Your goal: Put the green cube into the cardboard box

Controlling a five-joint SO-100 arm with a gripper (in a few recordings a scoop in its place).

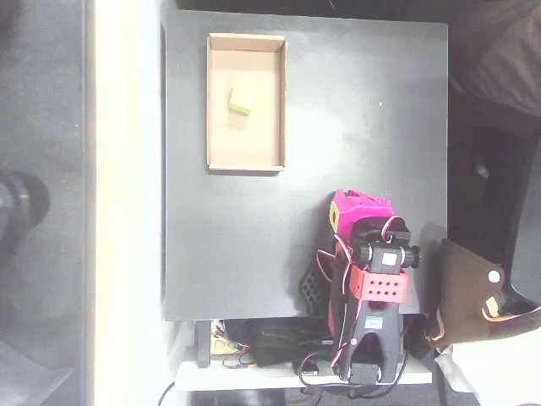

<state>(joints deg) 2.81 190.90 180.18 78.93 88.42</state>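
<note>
Gripper (pixel 345 222), lower right, folded under arm: finger state indiscernible. Green cube (pixel 241 101) lies skewed inside cardboard box (pixel 246 161), upper left, long axis vertical.

Overhead view, straight down, whole dark table (pixel 254 254)

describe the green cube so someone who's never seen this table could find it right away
In the overhead view, find the black table, then the tan box near its upper left corner. The cube lies inside, in the upper half: small, lime, the one thing in the box.
</note>
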